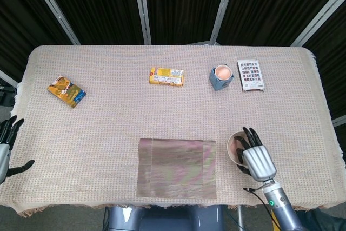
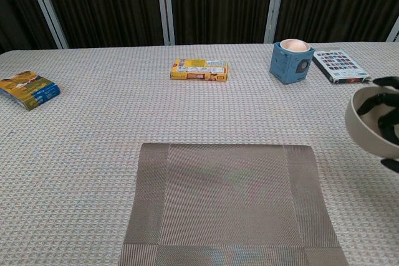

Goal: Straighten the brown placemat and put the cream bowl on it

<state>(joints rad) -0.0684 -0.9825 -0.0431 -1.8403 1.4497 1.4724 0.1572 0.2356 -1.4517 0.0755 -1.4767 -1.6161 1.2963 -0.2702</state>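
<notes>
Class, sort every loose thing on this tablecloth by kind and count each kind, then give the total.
Placemats: 1, the brown placemat
Bowls: 1, the cream bowl, held by the right robot hand
Cups: 1, the blue cup
Flat packets or booklets: 3, yellow box, orange-blue packet, patterned card
Total: 6

no print is legible on the yellow box (image 2: pixel 199 69) or the booklet (image 2: pixel 340 66).
</notes>
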